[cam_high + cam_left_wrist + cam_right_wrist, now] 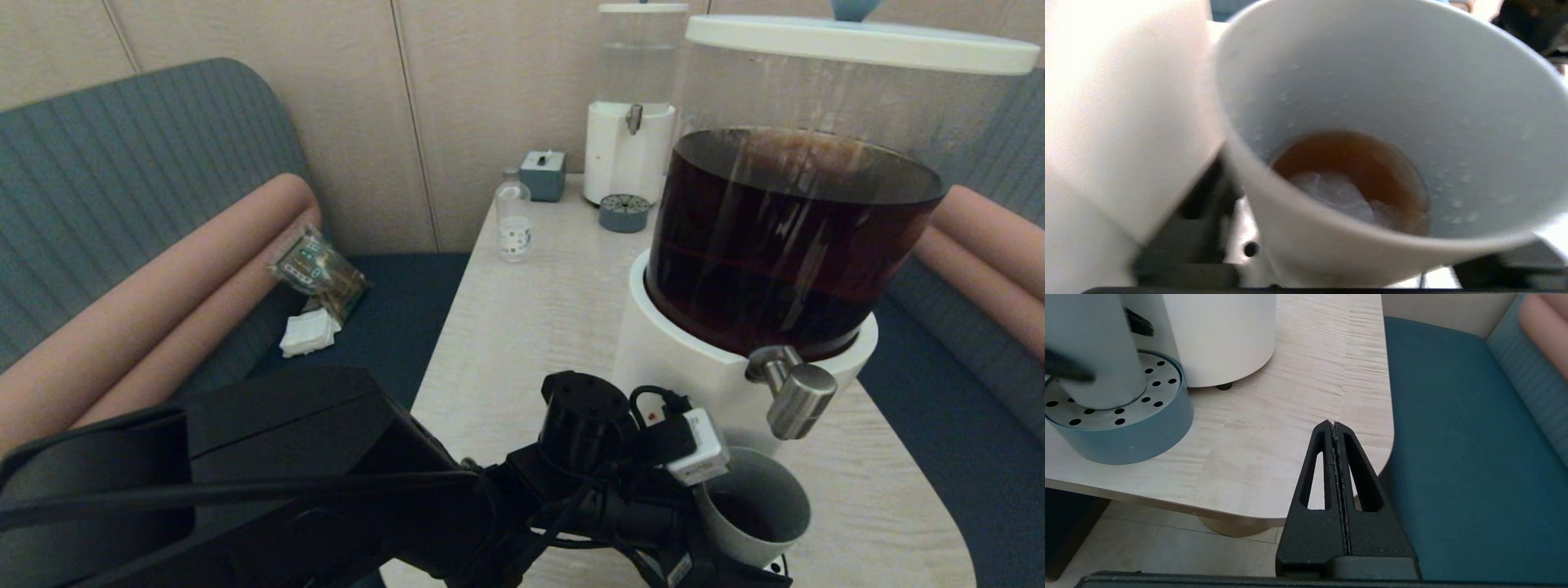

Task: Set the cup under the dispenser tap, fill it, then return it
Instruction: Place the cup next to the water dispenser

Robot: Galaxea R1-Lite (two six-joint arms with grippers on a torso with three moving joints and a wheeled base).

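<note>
Two grippers: left (718,523) clamps the cup (755,506) over the pale wood table (522,327); right (1334,426) jaws together.

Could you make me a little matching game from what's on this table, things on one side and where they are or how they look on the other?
Things:
1. cup
2. large dispenser
3. small clear bottle
4. right hand

States:
a. fingers pressed together, beside the table edge
b. tank holds dark brown liquid
c. on the drip tray, a little brown drink inside
d. standing far back on the table

Pairs: 1-c, 2-b, 3-d, 4-a
</note>
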